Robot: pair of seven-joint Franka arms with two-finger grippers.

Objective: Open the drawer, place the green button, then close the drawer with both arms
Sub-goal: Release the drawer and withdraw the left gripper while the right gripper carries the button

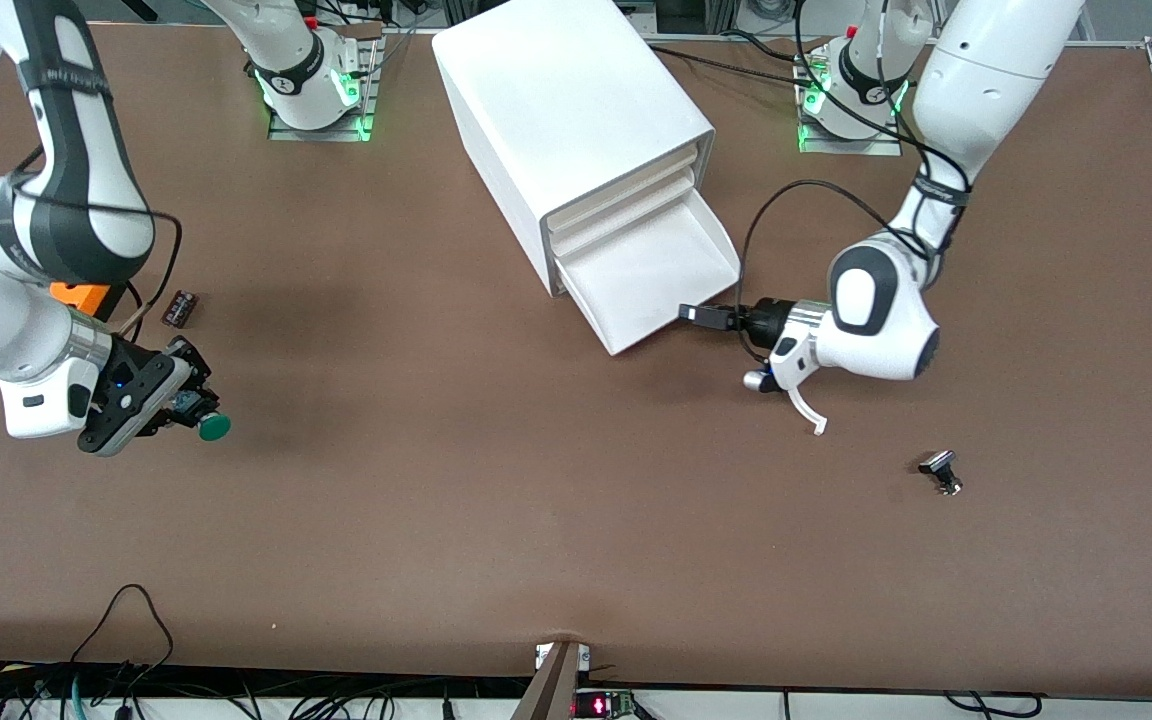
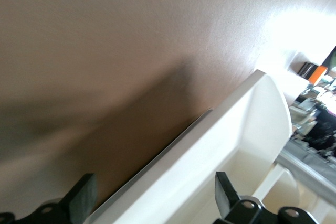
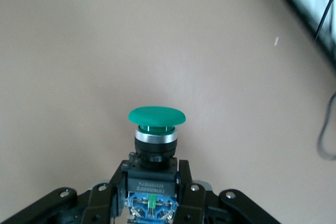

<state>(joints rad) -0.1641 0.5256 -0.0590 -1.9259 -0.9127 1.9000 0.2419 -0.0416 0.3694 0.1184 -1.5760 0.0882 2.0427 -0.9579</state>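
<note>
One button; three drawers

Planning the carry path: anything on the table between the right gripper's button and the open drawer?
Nothing: in the front view, only bare table lies between the button, held by the right gripper, and the drawer.

Small pale lettering on the black body of the button, a row of characters too blurred to read with certainty, a red lit display at the desk edge nearest the front camera, its digits illegible, no other readable text
</note>
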